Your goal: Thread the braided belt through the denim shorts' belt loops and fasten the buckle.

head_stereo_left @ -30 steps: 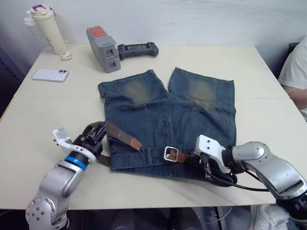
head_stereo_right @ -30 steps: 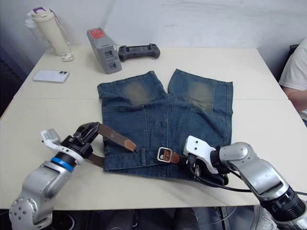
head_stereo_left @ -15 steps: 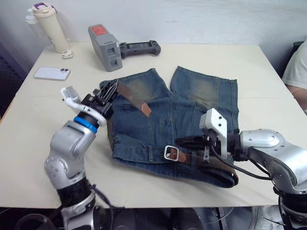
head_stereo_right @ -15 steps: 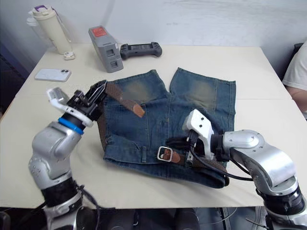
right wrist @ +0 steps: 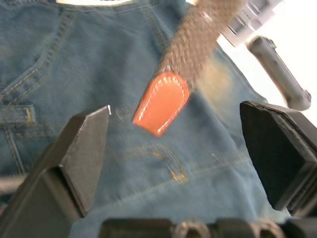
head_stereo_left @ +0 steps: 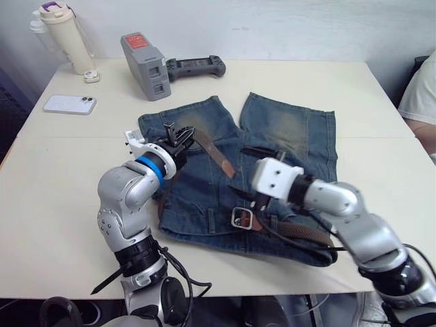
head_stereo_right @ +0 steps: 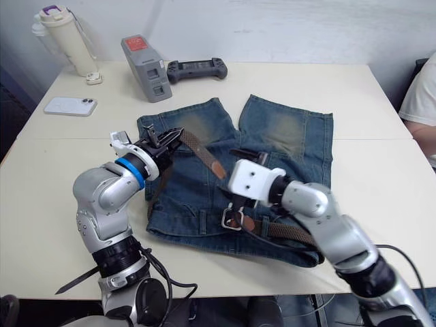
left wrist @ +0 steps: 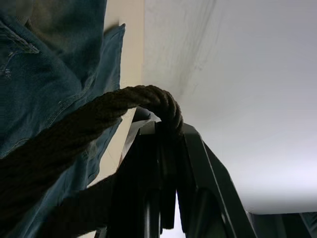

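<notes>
Blue denim shorts (head_stereo_left: 238, 170) lie flat on the cream table (head_stereo_left: 68, 177) in my head views, legs pointing away from me. My left gripper (head_stereo_left: 178, 133) pinches the braided belt (head_stereo_left: 214, 151) above the left leg, and the strap hangs out toward the middle, ending in a tan tip (head_stereo_left: 230, 170). The buckle (head_stereo_left: 242, 218) rests on the waistband near a belt loop (head_stereo_left: 212, 221). My right gripper (head_stereo_right: 240, 155) hovers over the shorts beside that tip. Farther back stand a grey battery pack (head_stereo_left: 145, 67), a black controller (head_stereo_left: 196, 67), a white phone (head_stereo_left: 66, 104) and a cream bottle (head_stereo_left: 61, 35).

Left wrist view: my fingers (left wrist: 148, 163) are pressed on the woven strap.

Right wrist view: my fingers (right wrist: 89, 144) are spread wide, the tan tip between them, untouched.
</notes>
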Robot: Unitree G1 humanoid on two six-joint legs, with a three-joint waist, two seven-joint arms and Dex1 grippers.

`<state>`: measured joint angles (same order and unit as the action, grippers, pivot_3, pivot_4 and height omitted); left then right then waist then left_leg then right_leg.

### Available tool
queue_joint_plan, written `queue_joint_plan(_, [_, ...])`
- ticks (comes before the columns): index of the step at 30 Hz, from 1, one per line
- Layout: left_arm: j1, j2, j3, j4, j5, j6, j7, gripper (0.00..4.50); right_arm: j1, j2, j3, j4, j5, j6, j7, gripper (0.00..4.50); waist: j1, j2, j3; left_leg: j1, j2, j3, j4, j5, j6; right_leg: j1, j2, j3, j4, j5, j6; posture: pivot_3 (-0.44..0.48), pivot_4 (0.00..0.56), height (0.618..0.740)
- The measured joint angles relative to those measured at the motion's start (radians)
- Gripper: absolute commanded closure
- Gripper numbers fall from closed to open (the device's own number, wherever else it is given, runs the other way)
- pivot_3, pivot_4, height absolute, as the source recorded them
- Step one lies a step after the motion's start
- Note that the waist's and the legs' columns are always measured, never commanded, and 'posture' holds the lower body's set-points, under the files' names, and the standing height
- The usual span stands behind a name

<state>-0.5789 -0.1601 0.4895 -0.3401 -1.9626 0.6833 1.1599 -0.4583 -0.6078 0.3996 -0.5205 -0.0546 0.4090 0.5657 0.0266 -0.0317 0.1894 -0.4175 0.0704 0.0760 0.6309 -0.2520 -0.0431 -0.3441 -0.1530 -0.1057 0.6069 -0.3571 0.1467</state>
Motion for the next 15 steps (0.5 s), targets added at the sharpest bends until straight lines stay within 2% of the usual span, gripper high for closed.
queue_joint_plan(9, [0.0, -0.001, -0.024, -0.016, 0.0, -0.049, 0.025, 4.5, 0.01, 0.066, 0.009, 0.092, -0.143, -0.065, -0.055, 0.03, 0.005, 0.0, 0.0, -0.003, 0.0, -0.002, 0.0, 0.0, 0.0, 0.0, 0.0, -0.003, 0.0, 0.0, 0.0, 0.0, 0.15, 0.74])
queue_joint_plan(12, [0.001, -0.001, -0.031, -0.031, 0.0, -0.061, 0.028, 4.5, 0.014, 0.074, 0.008, 0.099, -0.161, -0.078, -0.057, 0.79, 0.003, 0.0, 0.0, -0.003, 0.0, -0.002, 0.001, 0.0, 0.0, 0.0, 0.0, -0.003, 0.001, 0.0, 0.0, 0.0, 0.15, 0.74])
queue_joint_plan(15, [0.002, -0.002, -0.043, -0.05, 0.0, -0.076, 0.035, 4.5, 0.015, 0.087, -0.002, 0.104, -0.17, -0.086, -0.058, 2.34, 0.001, 0.0, 0.0, -0.003, 0.0, -0.003, 0.001, 0.0, 0.0, 0.0, 0.0, -0.003, 0.001, 0.0, 0.0, 0.0, 0.15, 0.74])
